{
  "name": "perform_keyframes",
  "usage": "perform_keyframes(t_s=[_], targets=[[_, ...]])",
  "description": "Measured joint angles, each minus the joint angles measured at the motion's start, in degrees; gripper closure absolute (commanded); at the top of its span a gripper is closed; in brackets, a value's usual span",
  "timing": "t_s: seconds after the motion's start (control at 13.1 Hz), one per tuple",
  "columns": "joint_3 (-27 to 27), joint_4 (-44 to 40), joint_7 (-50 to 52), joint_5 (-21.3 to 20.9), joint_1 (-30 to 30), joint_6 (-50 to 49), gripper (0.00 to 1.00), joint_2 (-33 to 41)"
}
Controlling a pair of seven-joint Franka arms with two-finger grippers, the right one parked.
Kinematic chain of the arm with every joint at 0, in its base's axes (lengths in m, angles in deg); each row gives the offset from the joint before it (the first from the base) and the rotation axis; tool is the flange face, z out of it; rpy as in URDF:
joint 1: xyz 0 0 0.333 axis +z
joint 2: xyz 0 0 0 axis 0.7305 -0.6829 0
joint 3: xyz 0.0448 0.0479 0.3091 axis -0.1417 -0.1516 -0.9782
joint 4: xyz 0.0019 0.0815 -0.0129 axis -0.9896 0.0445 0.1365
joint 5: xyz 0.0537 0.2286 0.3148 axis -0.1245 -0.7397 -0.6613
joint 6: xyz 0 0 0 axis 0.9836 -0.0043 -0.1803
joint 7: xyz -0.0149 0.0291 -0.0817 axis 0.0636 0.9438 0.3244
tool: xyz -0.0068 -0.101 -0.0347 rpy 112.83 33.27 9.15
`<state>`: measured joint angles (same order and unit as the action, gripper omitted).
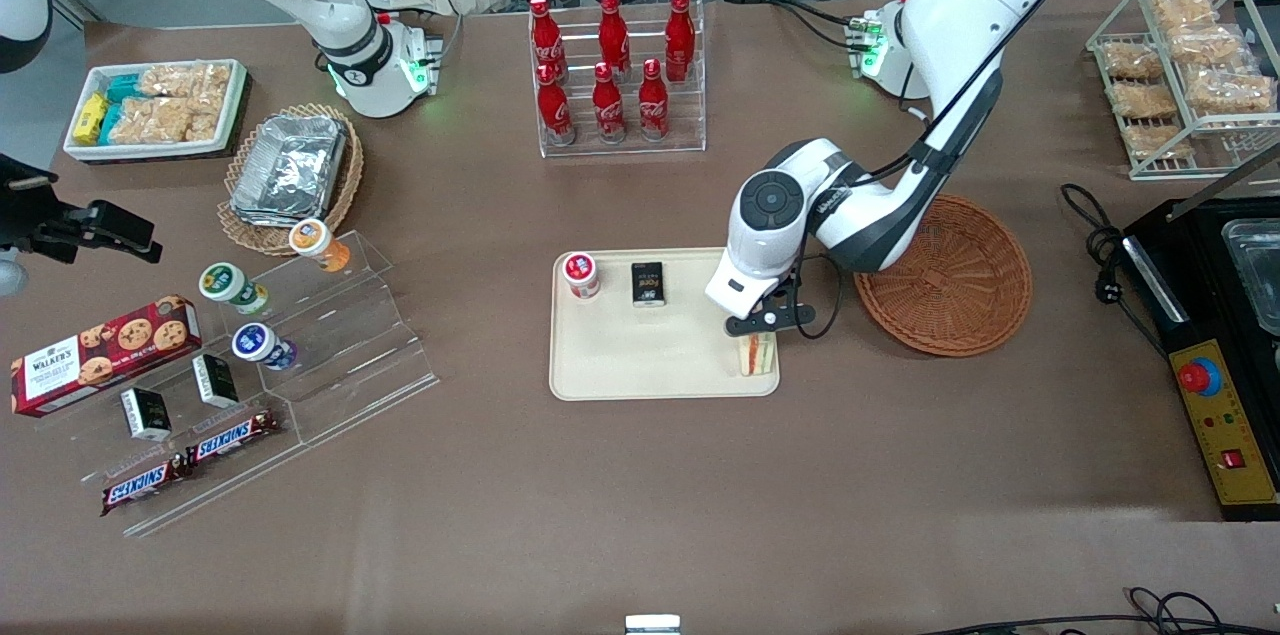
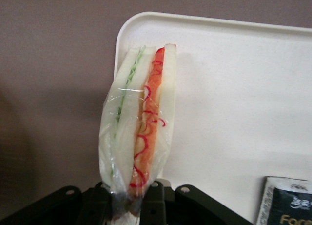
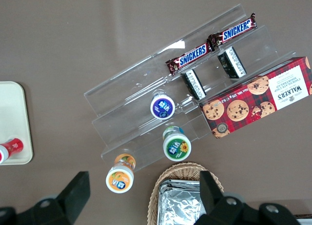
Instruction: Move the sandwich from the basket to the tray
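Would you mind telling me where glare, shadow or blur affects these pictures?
Left wrist view: the sandwich held by the gripper shows wrap glare, sharp over the tray. Front view: even light, soft shadow beside the basket. Right wrist view: glare on the clear stand.

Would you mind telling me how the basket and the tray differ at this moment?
The basket is round, reddish-brown woven wicker; the tray is flat, cream, rectangular. The basket holds nothing; the tray carries a cup, a dark packet and the sandwich, which the gripper pinches at one end. Both lie on the table.
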<state>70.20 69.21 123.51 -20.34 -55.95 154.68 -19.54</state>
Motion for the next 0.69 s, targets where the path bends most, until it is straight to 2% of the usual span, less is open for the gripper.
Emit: perform_keyframes(t_s=[0.08,0.15,0.23,0.69], targets=[[0.01,-0.01,0.00,-0.57,-0.05,0.01,0.86,-0.37],[0.02,-0.05,0.00,-0.98,-0.29,0.05,0.47,-0.64],[0.02,-0.09,0.00,-1.10,-0.61,0.05,0.01,-0.81],[0.00,-0.32,0.00,-1.30,-1.12,0.05,0.00,-1.13]])
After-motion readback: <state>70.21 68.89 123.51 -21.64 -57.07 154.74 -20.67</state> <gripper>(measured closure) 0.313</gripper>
